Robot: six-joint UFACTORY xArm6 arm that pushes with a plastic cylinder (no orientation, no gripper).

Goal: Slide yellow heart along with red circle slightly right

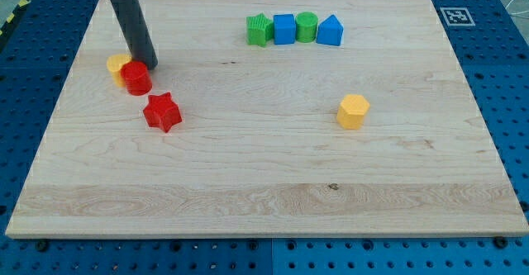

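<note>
The yellow heart (117, 64) lies near the view's left edge of the wooden board, partly hidden behind the red circle (136, 78), which touches it on its right and lower side. My rod comes down from the top left; my tip (147, 63) rests just above and right of the red circle, close to it or touching it. A red star (162, 111) lies a little below and right of the red circle.
A row at the top holds a green star (259, 30), blue cube (283, 29), green cylinder (307, 27) and blue block (330, 30), side by side. A yellow hexagon (353, 111) sits at the right of centre. The board (264, 184) lies on a blue perforated table.
</note>
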